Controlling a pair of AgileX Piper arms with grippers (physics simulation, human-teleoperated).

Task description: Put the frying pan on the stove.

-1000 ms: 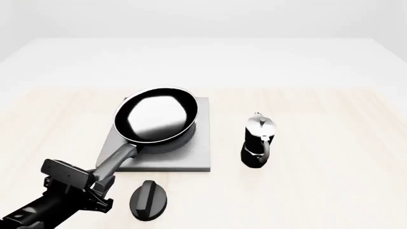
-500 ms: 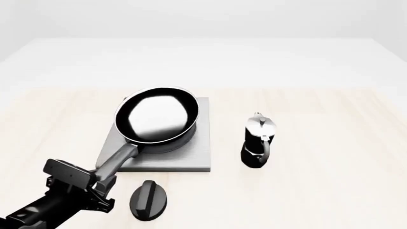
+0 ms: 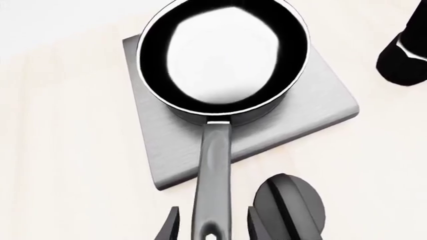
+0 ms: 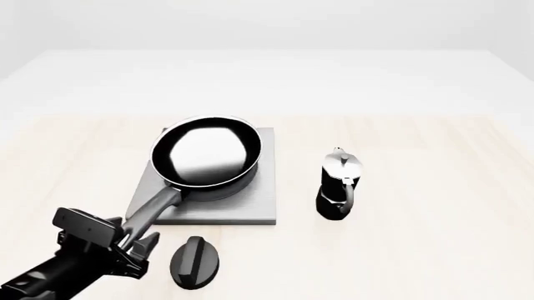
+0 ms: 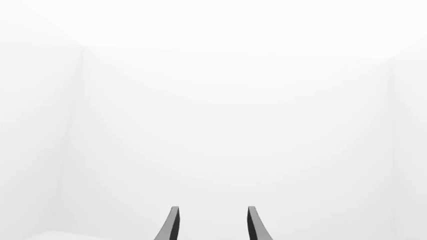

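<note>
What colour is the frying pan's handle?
Dark grey; the handle shows best in the left wrist view.

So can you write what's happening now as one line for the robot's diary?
frying pan sits on stove | left gripper open, fingers either side of pan handle | right gripper open, holding nothing

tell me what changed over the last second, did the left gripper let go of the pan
The left gripper has opened: its fingers now stand apart on either side of the frying pan handle, so it looks released. The arm barely shifted. The pan stays on the stove; the moka pot and black knob have not moved.
</note>
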